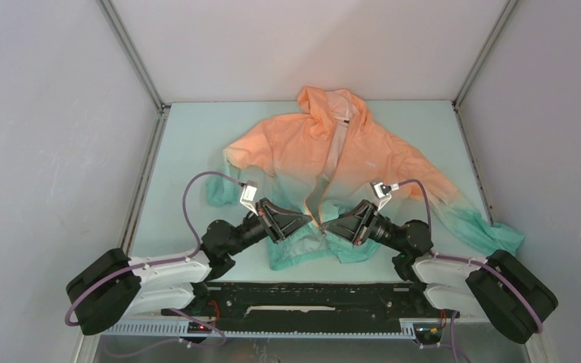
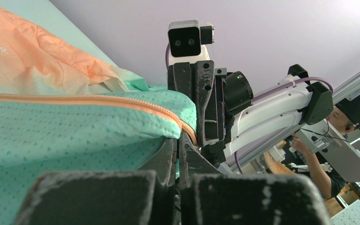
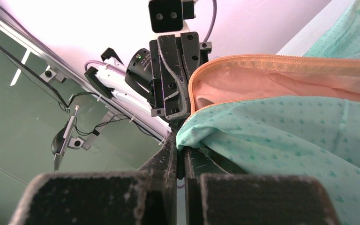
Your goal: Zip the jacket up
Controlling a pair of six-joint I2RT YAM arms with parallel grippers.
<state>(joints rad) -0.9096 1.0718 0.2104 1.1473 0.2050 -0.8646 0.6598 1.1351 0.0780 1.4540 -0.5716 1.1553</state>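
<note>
The jacket [image 1: 325, 144] lies face up on the table, peach-orange at hood and shoulders, mint-teal at hem and cuffs, front open. My left gripper [image 1: 312, 220] is shut on the teal hem by the orange zipper [image 2: 98, 100] of one front panel [image 2: 51, 136]. My right gripper [image 1: 325, 224] is shut on the teal hem of the other panel [image 3: 286, 140], beside its orange zipper edge [image 3: 262, 61]. The two grippers meet tip to tip at the bottom of the front opening. The zipper slider is hidden.
The pale teal table [image 1: 189, 144] is walled by white panels on left, back and right. The jacket's right sleeve [image 1: 476, 219] stretches to the right wall. The black base rail [image 1: 310, 299] runs along the near edge.
</note>
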